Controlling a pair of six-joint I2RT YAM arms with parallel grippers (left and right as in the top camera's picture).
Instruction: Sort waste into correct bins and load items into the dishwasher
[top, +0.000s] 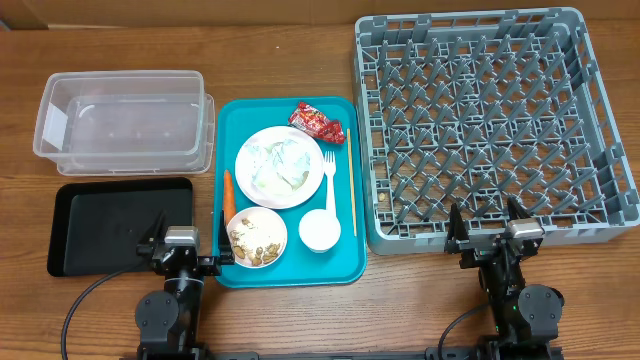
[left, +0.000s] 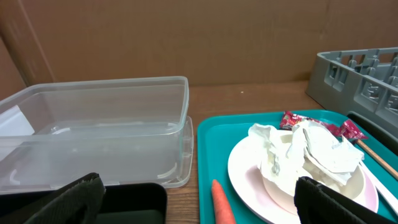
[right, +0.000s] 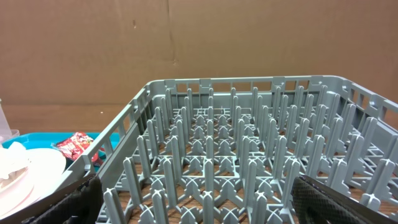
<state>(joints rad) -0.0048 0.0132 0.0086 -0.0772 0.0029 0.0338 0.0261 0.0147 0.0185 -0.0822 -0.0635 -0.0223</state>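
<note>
The left gripper (top: 186, 250) has its jaws spread wide and empty. The right gripper (top: 488, 238) is spread too and holds nothing, with the dish rack (top: 480, 120) straight ahead of its jaws. The carrot (top: 228, 192) lies on the teal tray (top: 340, 265), just ahead of the left jaws and slightly to their right. Its long axis points away from them. The left arm is far nearer, so the pick is probably its job. The black tray (top: 100, 215) lies ahead-left of those jaws, and the clear tub (top: 120, 110) lies beyond it.
</note>
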